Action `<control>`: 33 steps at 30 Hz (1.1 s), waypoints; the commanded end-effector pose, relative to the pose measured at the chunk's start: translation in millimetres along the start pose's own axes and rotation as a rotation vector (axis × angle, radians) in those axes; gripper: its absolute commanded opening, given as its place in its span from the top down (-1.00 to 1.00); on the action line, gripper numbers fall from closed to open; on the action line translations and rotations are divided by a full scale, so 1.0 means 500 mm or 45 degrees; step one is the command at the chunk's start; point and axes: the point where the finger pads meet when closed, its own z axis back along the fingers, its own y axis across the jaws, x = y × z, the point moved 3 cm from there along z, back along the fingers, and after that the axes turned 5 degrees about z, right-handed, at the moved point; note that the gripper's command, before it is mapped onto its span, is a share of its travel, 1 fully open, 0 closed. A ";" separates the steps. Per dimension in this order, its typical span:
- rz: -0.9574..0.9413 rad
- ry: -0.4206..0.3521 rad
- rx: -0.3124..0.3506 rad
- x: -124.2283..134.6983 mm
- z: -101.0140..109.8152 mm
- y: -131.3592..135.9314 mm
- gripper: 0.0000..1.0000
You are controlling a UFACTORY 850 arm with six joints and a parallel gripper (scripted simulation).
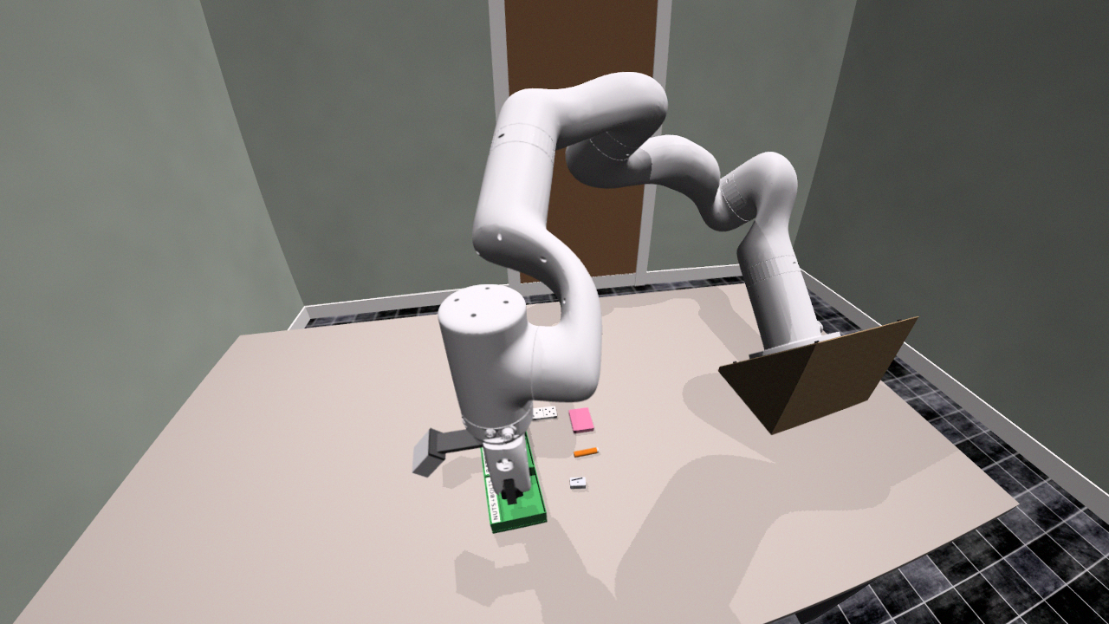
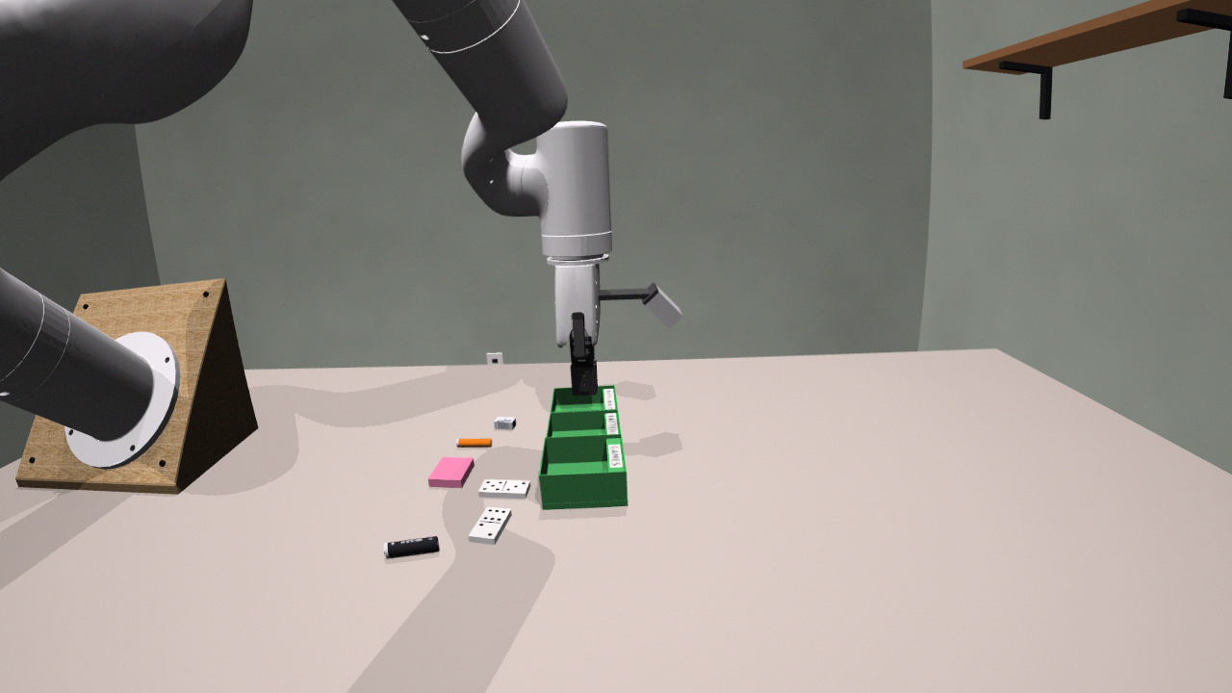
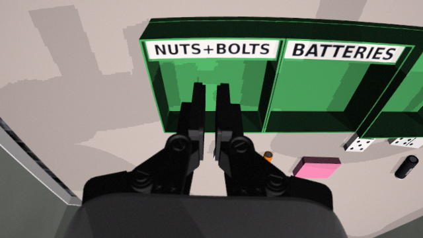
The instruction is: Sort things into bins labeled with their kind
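A row of three green bins (image 1: 535,518) (image 2: 583,493) (image 3: 211,28) stands on the table. The wrist view shows the labels NUTS+BOLTS (image 3: 212,49) and BATTERIES (image 3: 344,52); I cannot read the third label. My gripper (image 1: 509,497) (image 2: 583,381) (image 3: 211,100) is partly open, with nothing seen between its fingers. Its tips hang at the rim of the NUTS+BOLTS bin. Beside the bins on the table lie two dominoes (image 2: 503,487) (image 2: 490,524) (image 3: 359,144), a black battery (image 2: 411,546) (image 3: 406,166), an orange battery (image 1: 586,451) (image 2: 474,442) (image 3: 268,155), a pink block (image 1: 581,419) (image 2: 451,471) (image 3: 317,166) and a small white piece (image 1: 577,483) (image 2: 504,422).
The arm's wooden wedge base (image 1: 821,380) (image 2: 202,379) stands at the table's side. A grey camera bracket (image 1: 428,453) (image 2: 661,303) sticks out from the wrist. The table edge runs down the left side in the wrist view.
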 end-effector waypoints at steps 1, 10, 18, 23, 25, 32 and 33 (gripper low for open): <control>-0.001 0.002 -0.001 -0.001 0.018 0.000 0.85; -0.001 0.002 -0.001 -0.001 0.075 0.000 0.85; -0.001 0.002 -0.001 -0.001 0.208 0.000 0.85; -0.001 0.002 -0.001 -0.001 0.292 0.000 0.85; -0.001 0.002 -0.001 -0.001 0.309 0.000 0.85; -0.001 0.002 -0.001 -0.001 0.322 0.000 0.85; -0.001 0.002 -0.001 -0.001 0.322 0.000 0.85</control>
